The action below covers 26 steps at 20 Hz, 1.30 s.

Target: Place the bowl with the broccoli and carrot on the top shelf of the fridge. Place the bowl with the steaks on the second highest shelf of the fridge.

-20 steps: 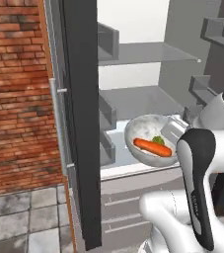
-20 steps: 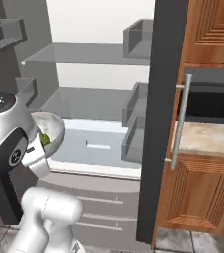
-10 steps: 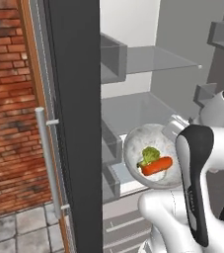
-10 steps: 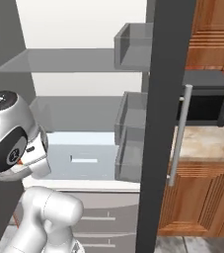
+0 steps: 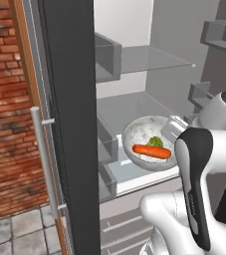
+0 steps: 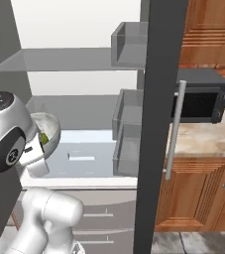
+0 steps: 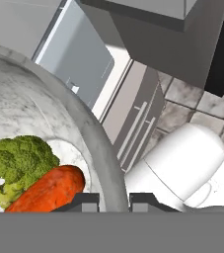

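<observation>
A white marbled bowl (image 5: pixel 143 133) (image 6: pixel 51 126) (image 7: pixel 44 113) holds an orange carrot (image 5: pixel 152 151) (image 7: pixel 47 191) and a small green broccoli (image 5: pixel 156 141) (image 7: pixel 19 163). My gripper (image 7: pixel 114 202) (image 5: pixel 176 128) is shut on the bowl's right rim, one fingertip inside and one outside. The bowl hangs level in front of the open fridge (image 5: pixel 69 124), below the glass top shelf (image 5: pixel 152 59) (image 6: pixel 59 59) and a little above and in front of the second highest shelf (image 5: pixel 132 102) (image 6: pixel 82 105). The bowl with the steaks is out of view.
The dark fridge door with its silver handle (image 5: pixel 44 159) stands open on the left, carrying grey door bins (image 5: pixel 107 55). The other door (image 6: pixel 158 124) has bins (image 6: pixel 129 47) too. Drawers (image 6: pixel 99 218) lie below. A microwave (image 6: pixel 200 99) and wooden cabinets (image 6: pixel 203 198) are at the right.
The whole picture has shifted, so the base has driven and the doors look nearer. The bowl stays in my grip in front of the fridge interior, now slightly higher than half a second ago.
</observation>
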{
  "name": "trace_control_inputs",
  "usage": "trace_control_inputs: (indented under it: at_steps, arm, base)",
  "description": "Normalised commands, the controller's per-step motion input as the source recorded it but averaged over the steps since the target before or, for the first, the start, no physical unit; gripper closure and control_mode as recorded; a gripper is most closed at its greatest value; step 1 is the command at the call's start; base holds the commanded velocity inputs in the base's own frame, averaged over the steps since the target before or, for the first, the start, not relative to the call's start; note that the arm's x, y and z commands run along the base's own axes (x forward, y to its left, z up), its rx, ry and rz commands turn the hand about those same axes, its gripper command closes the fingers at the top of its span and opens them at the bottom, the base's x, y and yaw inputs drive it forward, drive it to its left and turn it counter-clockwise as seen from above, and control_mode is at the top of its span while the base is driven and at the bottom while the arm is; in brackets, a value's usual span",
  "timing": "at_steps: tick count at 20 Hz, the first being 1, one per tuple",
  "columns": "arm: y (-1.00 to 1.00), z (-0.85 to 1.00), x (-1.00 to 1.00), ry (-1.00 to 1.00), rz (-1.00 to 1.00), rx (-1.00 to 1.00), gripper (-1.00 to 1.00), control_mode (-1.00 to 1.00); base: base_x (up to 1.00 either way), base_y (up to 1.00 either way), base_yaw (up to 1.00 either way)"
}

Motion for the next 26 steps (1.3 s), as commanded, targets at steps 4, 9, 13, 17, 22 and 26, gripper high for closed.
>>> trace_control_inputs:
  at_steps: [4,9,13,17,22,26]
  arm:
    - [0.0,0.0,0.0,0.0,0.0,0.0,1.0,1.0]
    - [0.0,0.0,0.0,0.0,0.0,0.0,1.0,1.0]
    - [0.0,0.0,0.0,0.0,0.0,0.0,1.0,1.0]
    - [0.0,0.41,0.0,0.0,-0.11,0.04,1.0,-1.0]
    - [0.02,0.91,0.03,-0.06,-0.17,0.05,1.0,-1.0]
    - [0.02,0.83,0.22,-0.17,-0.18,0.0,1.0,-1.0]
  base:
    - [0.3,-0.06,-0.22]
    - [0.56,-0.03,-0.15]
    - [0.49,0.01,-0.06]
    - [0.06,0.02,-0.02]
    - [0.0,0.0,0.0]
    - [0.0,0.0,0.0]
